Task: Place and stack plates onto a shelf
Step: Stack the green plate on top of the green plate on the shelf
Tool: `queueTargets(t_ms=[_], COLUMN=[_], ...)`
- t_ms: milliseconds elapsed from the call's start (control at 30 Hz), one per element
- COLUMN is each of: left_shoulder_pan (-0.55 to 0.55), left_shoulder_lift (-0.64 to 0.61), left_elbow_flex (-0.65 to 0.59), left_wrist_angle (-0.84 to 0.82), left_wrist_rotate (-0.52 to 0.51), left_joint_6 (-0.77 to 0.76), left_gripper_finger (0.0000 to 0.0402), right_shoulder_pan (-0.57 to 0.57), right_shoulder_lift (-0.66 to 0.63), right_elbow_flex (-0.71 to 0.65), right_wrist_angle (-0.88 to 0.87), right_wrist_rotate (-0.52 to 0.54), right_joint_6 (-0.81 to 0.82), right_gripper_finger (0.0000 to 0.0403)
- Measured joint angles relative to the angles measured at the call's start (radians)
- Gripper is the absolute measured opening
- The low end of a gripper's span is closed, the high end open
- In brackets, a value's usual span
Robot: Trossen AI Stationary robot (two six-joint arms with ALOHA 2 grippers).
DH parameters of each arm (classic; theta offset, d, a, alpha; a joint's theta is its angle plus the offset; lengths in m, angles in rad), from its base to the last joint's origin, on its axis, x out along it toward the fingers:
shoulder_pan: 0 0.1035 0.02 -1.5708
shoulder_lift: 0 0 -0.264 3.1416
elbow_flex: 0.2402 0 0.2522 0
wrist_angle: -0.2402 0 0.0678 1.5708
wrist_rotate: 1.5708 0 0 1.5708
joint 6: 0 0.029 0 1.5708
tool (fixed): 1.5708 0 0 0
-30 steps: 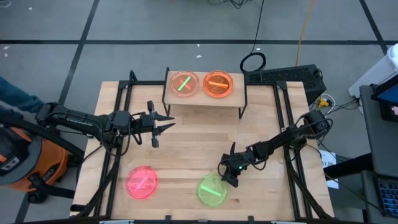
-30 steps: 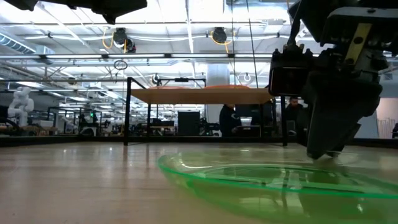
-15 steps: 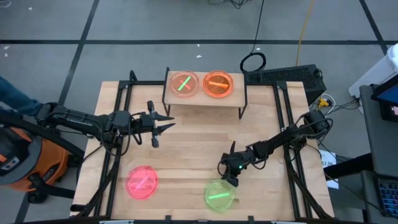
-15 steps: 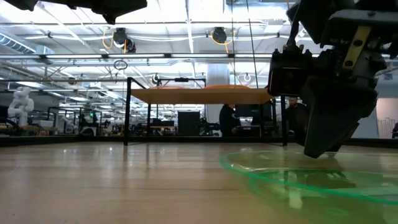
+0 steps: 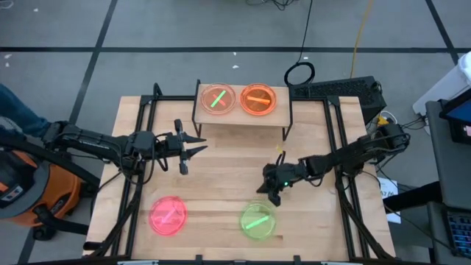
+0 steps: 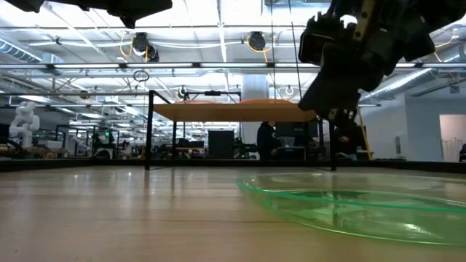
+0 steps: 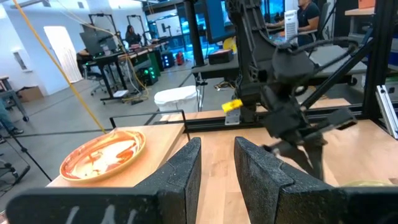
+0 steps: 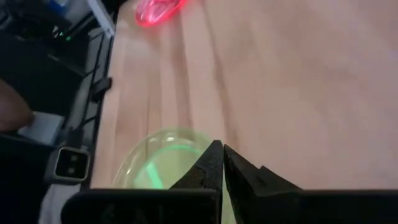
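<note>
Two plates sit on the shelf [image 5: 243,116] at the table's far middle: a pale orange one with a green streak [image 5: 218,99] and an orange one [image 5: 258,99] [image 7: 106,152]. A pink plate [image 5: 168,216] [image 8: 158,9] and a green plate [image 5: 258,220] [image 6: 349,207] [image 8: 168,162] lie flat on the tabletop near its front edge. My right gripper [image 5: 271,193] [image 6: 338,113] [image 8: 222,155] hangs shut above the table, just beyond the green plate's far rim and clear of it. My left gripper [image 5: 197,143] [image 7: 214,168] hovers open left of the shelf, holding nothing.
Black frame rails [image 5: 140,125] run along both sides of the table. Bare tabletop [image 5: 228,169] lies between the shelf and the two plates near the front. A person's sleeve [image 5: 15,110] and an orange device [image 5: 29,191] show at the left, off the table.
My right gripper has risen off the table beside the green plate's far rim and drawn back toward the far side, tipping less steeply. The green plate has slid a little toward the table's right edge and lies flat.
</note>
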Motion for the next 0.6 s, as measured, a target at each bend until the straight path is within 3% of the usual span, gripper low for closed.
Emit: queueTargets(t_ms=[200,400,600], left_shoulder_pan=[0.0,0.0,0.003], left_shoulder_lift=[0.0,0.0,0.0], left_elbow_flex=[0.0,0.0,0.0], left_wrist_angle=[0.0,0.0,0.0], left_wrist_rotate=[0.0,0.0,0.0], left_joint_6=[0.0,0.005,0.005], left_gripper_finger=[0.0104,0.0104,0.0104], right_shoulder_pan=[-0.018,0.085,0.228], right_shoulder_lift=[-0.076,-0.133,-0.175], right_elbow_flex=[0.0,0.008,0.063], right_wrist_angle=[-0.092,-0.045,-0.099], right_wrist_rotate=[0.038,0.016,0.219], right_joint_6=[-0.104,-0.227,-0.392], right_gripper_finger=[0.0,0.0006,0.0022])
